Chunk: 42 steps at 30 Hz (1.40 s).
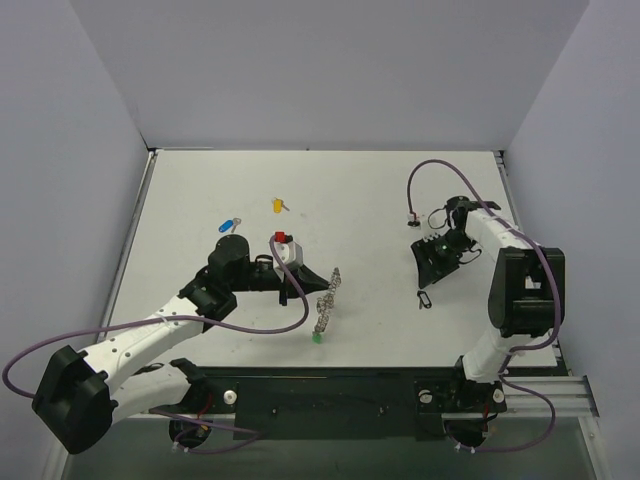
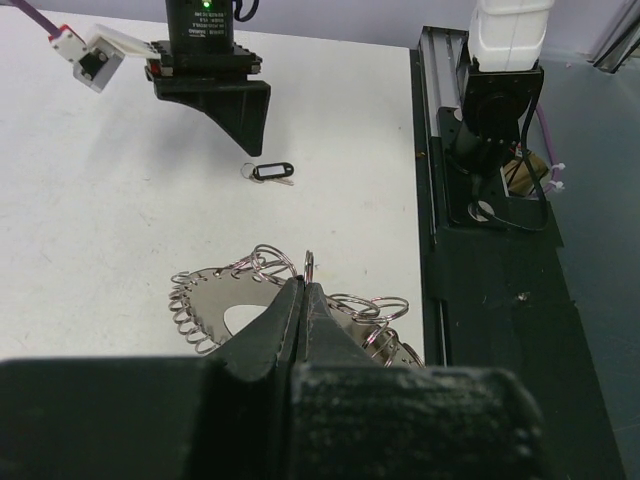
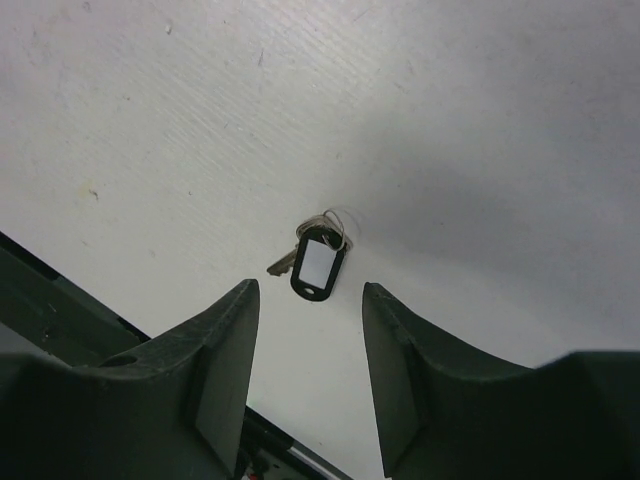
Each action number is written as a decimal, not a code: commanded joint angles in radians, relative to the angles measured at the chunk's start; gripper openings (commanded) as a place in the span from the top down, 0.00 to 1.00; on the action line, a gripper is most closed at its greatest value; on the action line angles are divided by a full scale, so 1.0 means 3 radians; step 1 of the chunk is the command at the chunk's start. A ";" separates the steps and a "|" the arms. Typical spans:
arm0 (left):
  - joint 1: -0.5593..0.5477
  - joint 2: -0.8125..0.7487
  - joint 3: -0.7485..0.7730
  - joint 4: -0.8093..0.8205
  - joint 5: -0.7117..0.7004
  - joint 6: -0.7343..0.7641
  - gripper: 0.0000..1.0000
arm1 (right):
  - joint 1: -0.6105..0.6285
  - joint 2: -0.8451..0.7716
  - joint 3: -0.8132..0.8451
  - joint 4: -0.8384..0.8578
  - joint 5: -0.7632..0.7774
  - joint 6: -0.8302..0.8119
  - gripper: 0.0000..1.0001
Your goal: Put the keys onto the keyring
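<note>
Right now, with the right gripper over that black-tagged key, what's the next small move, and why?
Probably lower the right gripper straight down and close on the black-tagged key: its jaws stand open and the key lies on the table in line between them. The left gripper is shut on a ring of the keyring.

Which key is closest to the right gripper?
The black-tagged key, lying just ahead of the open right gripper. The blue key, yellow key and green key lie much farther off.
</note>
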 commanded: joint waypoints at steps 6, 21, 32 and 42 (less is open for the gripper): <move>0.0016 -0.0094 0.0201 -0.0007 -0.0036 0.0181 1.00 | -0.0018 0.0281 0.0068 -0.0058 0.0115 0.0509 0.64; 0.0017 -0.0069 0.0211 -0.0043 -0.0021 0.0212 1.00 | -0.0018 0.0506 0.0078 0.0100 0.0162 0.0714 0.69; 0.0017 -0.0064 0.0221 -0.0068 -0.0021 0.0232 1.00 | -0.0013 0.0567 0.0098 0.0080 0.0060 0.0740 0.79; 0.0017 -0.0059 0.0227 -0.0099 -0.0021 0.0253 1.00 | -0.0018 0.0598 0.0114 0.0034 -0.0022 0.0735 0.87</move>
